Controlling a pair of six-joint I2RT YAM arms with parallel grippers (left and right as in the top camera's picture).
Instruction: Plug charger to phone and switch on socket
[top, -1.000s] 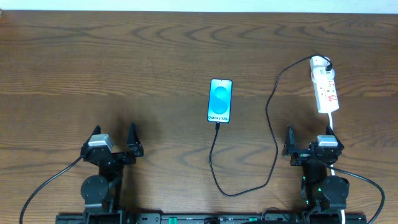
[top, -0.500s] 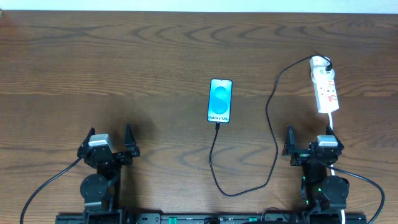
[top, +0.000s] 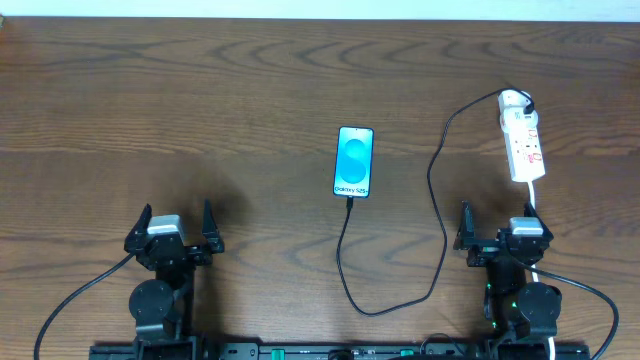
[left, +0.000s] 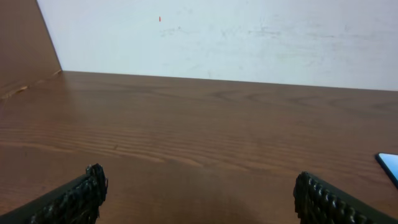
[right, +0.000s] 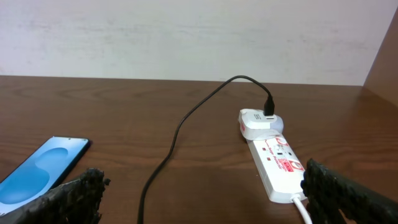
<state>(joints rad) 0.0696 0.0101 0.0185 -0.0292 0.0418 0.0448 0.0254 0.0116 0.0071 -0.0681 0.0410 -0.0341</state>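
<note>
phone (top: 354, 162) at frame centre with charger (top: 432, 190) meeting its lower edge
overhead: it loops down, then climbs to the socket (top: 523, 143) at upper right; left gripper (top: 176, 216) lower left and right gripper (top: 500, 226) lower right, both spread wide. left wrist: jaws wide, phone corner at right edge. right wrist: jaws wide, phone lower left, socket right of centre

Galaxy S25+ phone (top: 354, 162) flat mid-desk (top: 200, 90), blue screen up. Black charger cable (top: 436, 200) meets phone's near edge, loops toward robot, rises to white adapter (top: 514, 100) at far end of power strip (top: 524, 145). Left gripper (top: 176, 213), right gripper (top: 498, 222) near desk's near edge, jaws spread.
</note>
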